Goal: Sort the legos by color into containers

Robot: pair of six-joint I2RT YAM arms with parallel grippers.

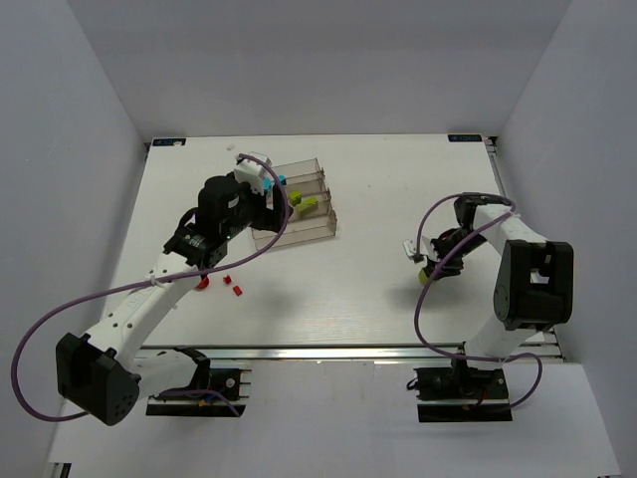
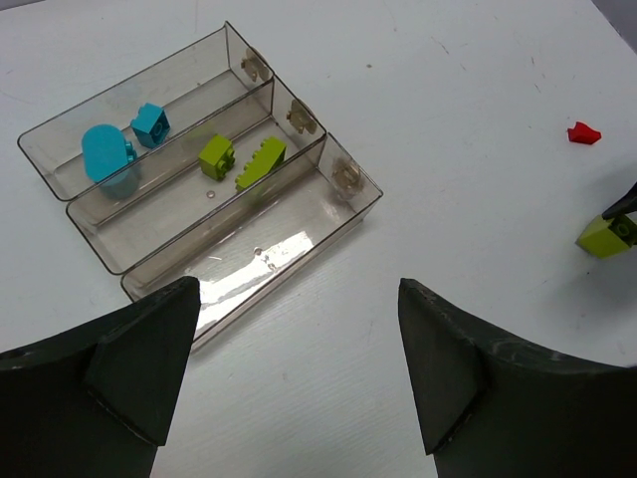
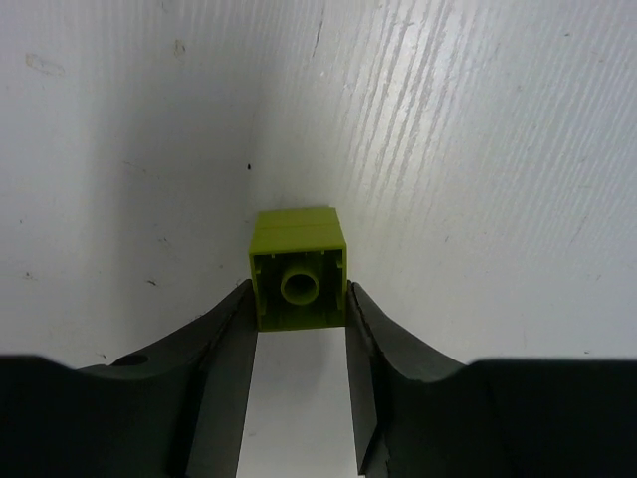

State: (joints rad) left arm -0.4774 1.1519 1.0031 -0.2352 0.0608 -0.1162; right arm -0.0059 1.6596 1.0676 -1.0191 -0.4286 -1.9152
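The clear three-trough rack point(image 1: 311, 231) stands left of centre. In the left wrist view point(image 2: 350, 177) its far trough holds two cyan legos point(image 2: 107, 154), its middle trough two lime legos point(image 2: 261, 162), and its near trough is bare. My left gripper point(image 1: 261, 207) hovers at the rack's left end, open and empty point(image 2: 299, 344). My right gripper point(image 1: 431, 269) at the right is shut on a lime square lego point(image 3: 299, 282), held by its sides just above the table; that lego also shows in the left wrist view point(image 2: 609, 236). Three red legos point(image 1: 227, 282) lie near the left arm.
One more red lego point(image 2: 584, 132) lies on the table near the right gripper. White walls enclose the table on three sides. The left arm's purple cable point(image 1: 60, 319) loops over the front left.
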